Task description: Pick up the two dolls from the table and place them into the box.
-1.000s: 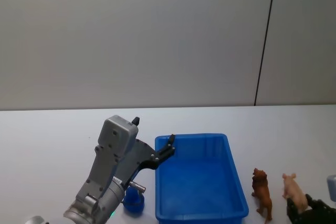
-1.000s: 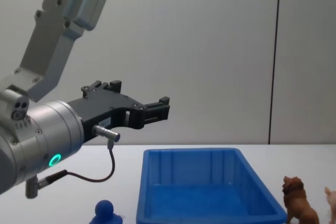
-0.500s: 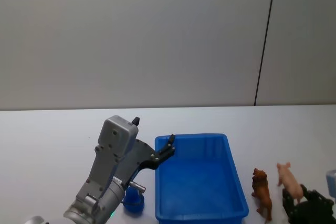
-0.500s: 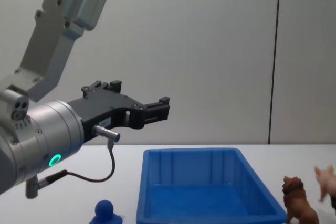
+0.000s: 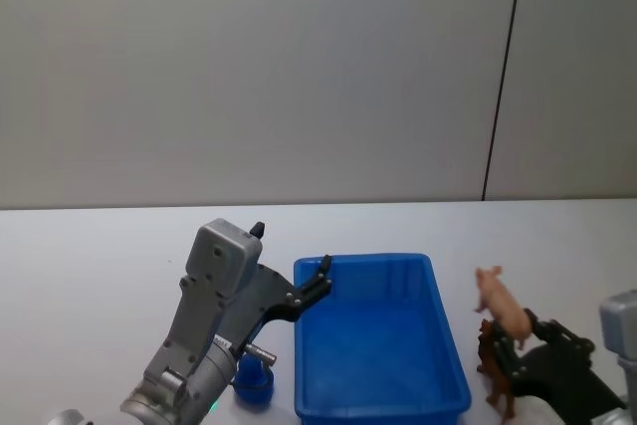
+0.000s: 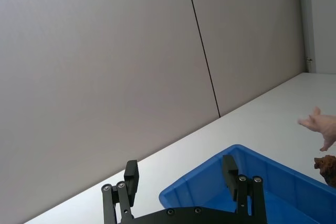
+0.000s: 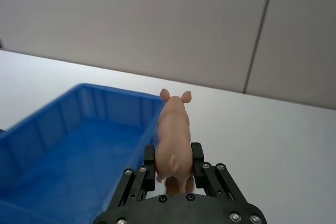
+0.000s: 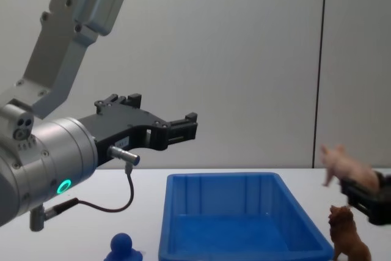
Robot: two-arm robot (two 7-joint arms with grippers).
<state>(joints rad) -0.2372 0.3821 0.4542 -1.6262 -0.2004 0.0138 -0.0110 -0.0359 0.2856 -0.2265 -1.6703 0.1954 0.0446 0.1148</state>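
The pink pig (image 7: 174,129) hangs clear of the bench (image 5: 100,246), clamped at its hindquarters between the black fingers of the right pincer (image 5: 521,325). In the chest view its snout points toward the box (image 8: 244,179) and tilts slightly upward. In the head view it rides just right of the box's right rim, directly above the lion (image 8: 347,236).

The brown lion stands on its legs on the white bench, just beside the box's right wall near the front corner. The right arm reaches in low from the right behind it.

The bright blue box sits on the bench with its long side running away from the robot, and no figurine shows on its floor.

The left pincer (image 6: 180,166) hovers over the box's far left corner, well above the rim. Its two fingers are spread wide with nothing between them. The silver left arm rises from the lower left, with a green ring light (image 8: 63,186) glowing on its wrist housing. A small blue object (image 5: 252,385) rests on the bench beneath that arm, just left of the box.

A grey panelled wall (image 5: 249,67) with one dark vertical seam stands behind.
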